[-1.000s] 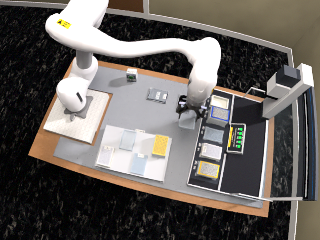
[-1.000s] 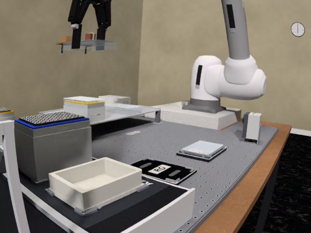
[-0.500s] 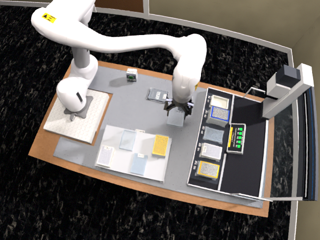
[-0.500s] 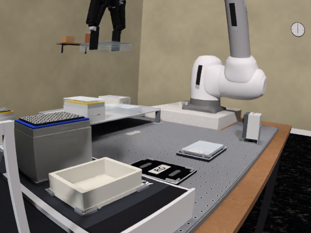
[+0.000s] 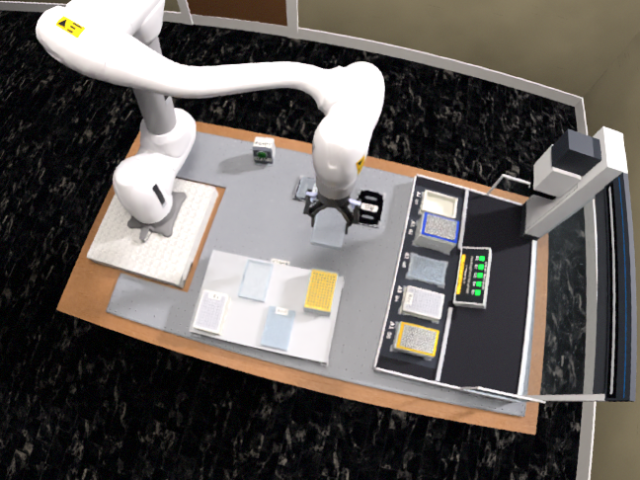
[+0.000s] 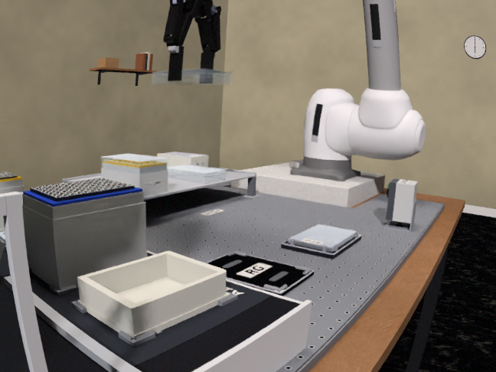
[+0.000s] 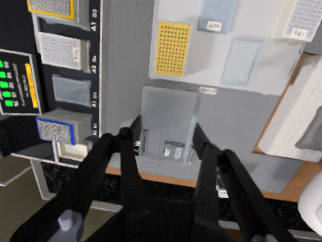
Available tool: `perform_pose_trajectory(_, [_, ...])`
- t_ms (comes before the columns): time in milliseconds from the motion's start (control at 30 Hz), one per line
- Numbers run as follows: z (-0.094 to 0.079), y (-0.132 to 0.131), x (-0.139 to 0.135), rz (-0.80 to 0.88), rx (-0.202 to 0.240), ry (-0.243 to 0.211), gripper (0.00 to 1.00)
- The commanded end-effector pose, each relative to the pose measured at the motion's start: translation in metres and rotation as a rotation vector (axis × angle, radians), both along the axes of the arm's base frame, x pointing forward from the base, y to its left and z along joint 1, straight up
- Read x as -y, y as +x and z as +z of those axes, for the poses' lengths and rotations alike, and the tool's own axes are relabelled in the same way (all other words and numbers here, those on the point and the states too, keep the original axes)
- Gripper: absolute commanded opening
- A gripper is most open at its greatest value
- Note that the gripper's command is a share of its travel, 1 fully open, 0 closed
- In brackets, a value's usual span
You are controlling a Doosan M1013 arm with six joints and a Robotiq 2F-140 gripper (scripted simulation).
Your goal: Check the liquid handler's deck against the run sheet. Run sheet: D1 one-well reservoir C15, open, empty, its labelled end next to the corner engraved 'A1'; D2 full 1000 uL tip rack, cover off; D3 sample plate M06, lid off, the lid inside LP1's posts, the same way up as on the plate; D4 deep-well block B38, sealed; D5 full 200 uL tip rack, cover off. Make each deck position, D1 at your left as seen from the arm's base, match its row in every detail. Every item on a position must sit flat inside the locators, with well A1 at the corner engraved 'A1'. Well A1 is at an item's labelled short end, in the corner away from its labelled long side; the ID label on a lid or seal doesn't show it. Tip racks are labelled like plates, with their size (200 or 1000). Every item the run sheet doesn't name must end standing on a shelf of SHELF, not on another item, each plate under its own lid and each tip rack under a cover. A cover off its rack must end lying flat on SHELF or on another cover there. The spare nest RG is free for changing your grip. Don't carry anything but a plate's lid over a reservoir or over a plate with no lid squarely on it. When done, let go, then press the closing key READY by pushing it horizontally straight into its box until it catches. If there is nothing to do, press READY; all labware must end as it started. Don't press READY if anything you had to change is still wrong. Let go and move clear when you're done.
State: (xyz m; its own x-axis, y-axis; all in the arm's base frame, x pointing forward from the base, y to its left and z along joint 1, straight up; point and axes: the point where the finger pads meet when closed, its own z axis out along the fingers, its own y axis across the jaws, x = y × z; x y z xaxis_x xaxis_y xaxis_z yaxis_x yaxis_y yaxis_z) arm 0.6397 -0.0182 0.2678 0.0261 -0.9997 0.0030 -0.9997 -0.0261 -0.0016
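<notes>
My gripper (image 5: 329,217) is shut on a thin clear lid (image 5: 327,233) and holds it level, high above the grey table between the deck and the shelf. It also shows in the side view (image 6: 191,76) and the wrist view (image 7: 167,122). On the deck stand a white open reservoir (image 5: 439,203), a blue-rimmed tip rack (image 5: 440,229), a grey plate (image 5: 427,270), a white block (image 5: 423,302) and a yellow-rimmed tip rack (image 5: 416,338). The nest with posts (image 6: 322,239) holds a flat labelled item. It is partly hidden by my arm in the overhead view.
The black RG nest (image 6: 261,273) is bare. The white shelf (image 5: 269,304) carries a covered yellow rack (image 5: 320,291), a clear cover, a labelled bluish plate and a white block. The READY box (image 5: 262,153) stands at the table's far edge. A panel with green lights (image 5: 472,276) sits beside the deck.
</notes>
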Motion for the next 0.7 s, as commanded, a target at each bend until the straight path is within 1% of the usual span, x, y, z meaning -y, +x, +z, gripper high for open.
perform_pose_trajectory(0, [0.001, -0.018, 0.000, 0.000, 0.002, 0.000, 0.10])
perform_pose_trajectory(167, [0.001, -0.043, -0.001, 0.000, 0.002, 0.000, 0.10])
perform_pose_trajectory(233, [0.001, -0.043, -0.001, 0.000, 0.002, 0.000, 0.10])
perform_pose_trajectory(567, [0.001, -0.093, -0.001, 0.000, 0.002, 0.000, 0.10])
perform_pose_trajectory(667, [0.001, -0.094, -0.001, 0.000, 0.002, 0.000, 0.10])
